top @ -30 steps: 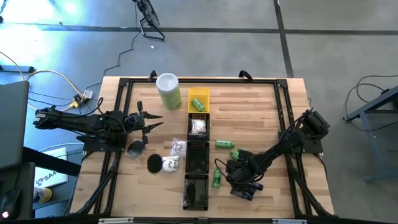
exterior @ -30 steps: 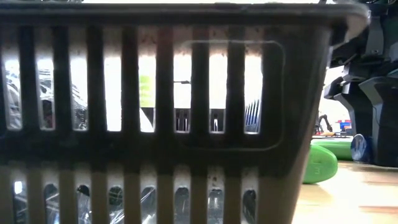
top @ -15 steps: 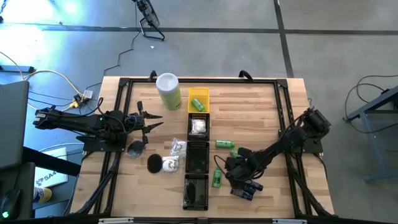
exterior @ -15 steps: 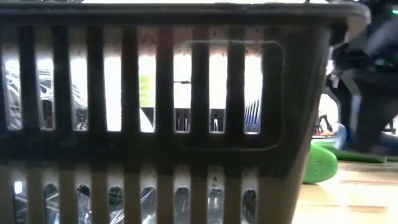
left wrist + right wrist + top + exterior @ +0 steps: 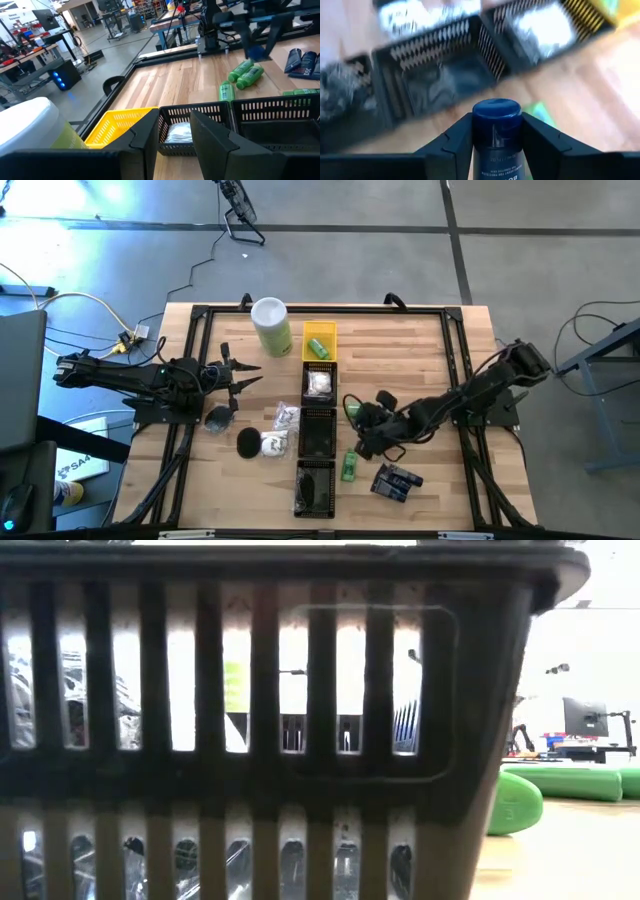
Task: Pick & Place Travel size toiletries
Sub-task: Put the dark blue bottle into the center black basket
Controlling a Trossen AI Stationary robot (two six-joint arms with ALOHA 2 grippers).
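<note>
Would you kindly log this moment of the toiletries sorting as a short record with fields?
right claw: shut on a dark blue flat tube, carried over the wooden table toward the row of baskets
left claw: waiting at the table's left side, holding nothing
yellow plastic basket: holds a green bottle
black slatted basket next to it: holds a clear-wrapped white piece
loose on table: green bottle, dark blue packets, black round puck
</note>
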